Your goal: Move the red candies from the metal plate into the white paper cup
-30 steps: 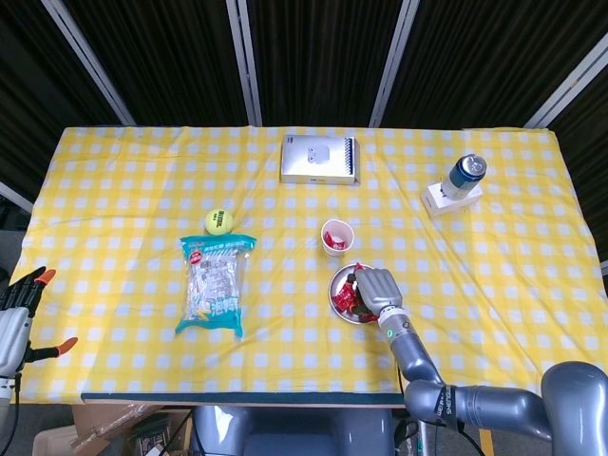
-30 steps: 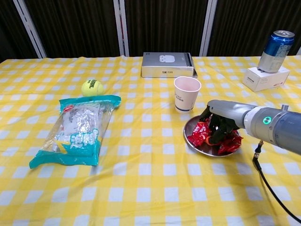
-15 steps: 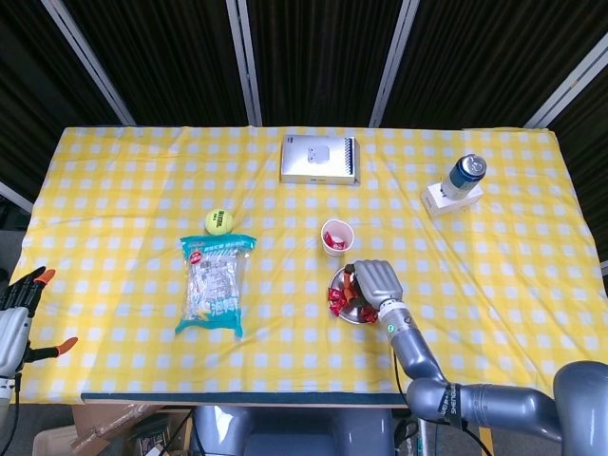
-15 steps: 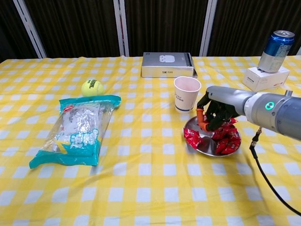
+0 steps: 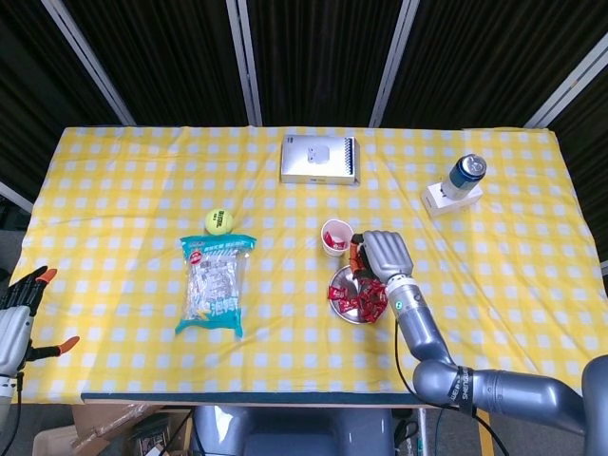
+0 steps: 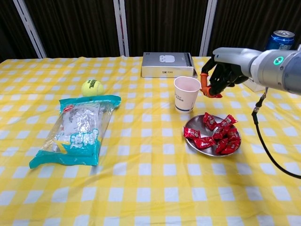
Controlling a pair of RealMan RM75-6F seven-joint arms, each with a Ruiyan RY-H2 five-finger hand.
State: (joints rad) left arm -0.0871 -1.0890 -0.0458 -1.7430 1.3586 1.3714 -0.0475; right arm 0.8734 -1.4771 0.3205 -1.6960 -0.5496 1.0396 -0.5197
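I have my right hand [image 6: 220, 74] raised above the bench [image 6: 141, 188], just to the right of the white paper cup [image 6: 186, 93], with its fingers curled in around something; in the chest view the fingertips [image 6: 205, 86] show orange-red, and I cannot tell for sure whether a candy is pinched there or whether that is only the colour of the tips. My judgement is that I am carrying a piece to the cup, but the pictures do not settle it. In the head view the cup [image 5: 335, 237] already has red inside, so at least some candy is in. Most of the job is left, though: the metal plate [image 6: 190, 125] carries a heap of red candies [image 6: 217, 134], and one wrapped piece lies over its left rim. The plate sits just in front of the cup, near but not touching, so each trip is short. My left hand [image 5: 19, 313] hangs off the left edge of the bench with its fingers spread and nothing in it, taking no part. The snack bag [image 6: 80, 127], the tennis ball [image 6: 92, 87], the grey box [image 6: 167, 64] and the blue can [image 6: 280, 44] on its small white box stand well apart from my working path. I reckon I am early on, with many more picks to make.
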